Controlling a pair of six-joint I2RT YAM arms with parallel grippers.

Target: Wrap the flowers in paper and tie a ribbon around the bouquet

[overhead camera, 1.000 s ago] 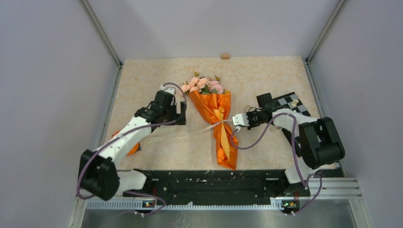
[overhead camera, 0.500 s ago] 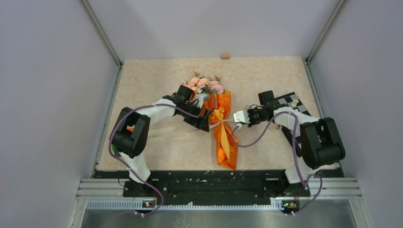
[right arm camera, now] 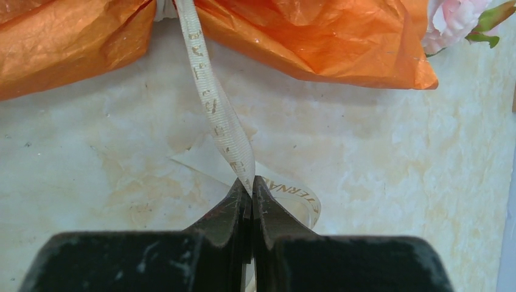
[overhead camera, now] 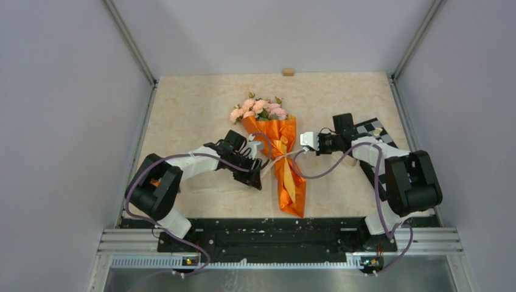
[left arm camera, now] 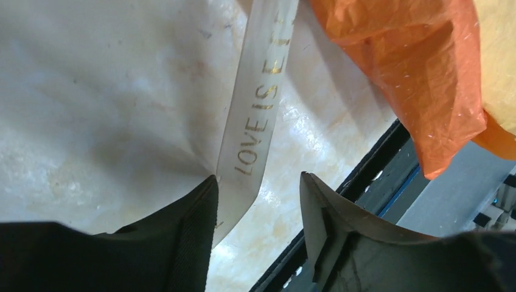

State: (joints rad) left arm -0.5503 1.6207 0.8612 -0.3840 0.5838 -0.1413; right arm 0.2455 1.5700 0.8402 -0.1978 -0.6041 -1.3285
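Since the ribbon left of the bouquet runs between its parted jaws, the left gripper seems poised to pinch it; right of the bouquet, the right gripper clamps the other tail. Opposed pulls would tighten the tie

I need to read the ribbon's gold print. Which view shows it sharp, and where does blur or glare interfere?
Left wrist: ribbon print crisp, LOVE IS readable, no glare. Right wrist: strip twisted, only TERNA legible beside the shut right end effector; orange paper shows sheen. Top external: print too small to read.
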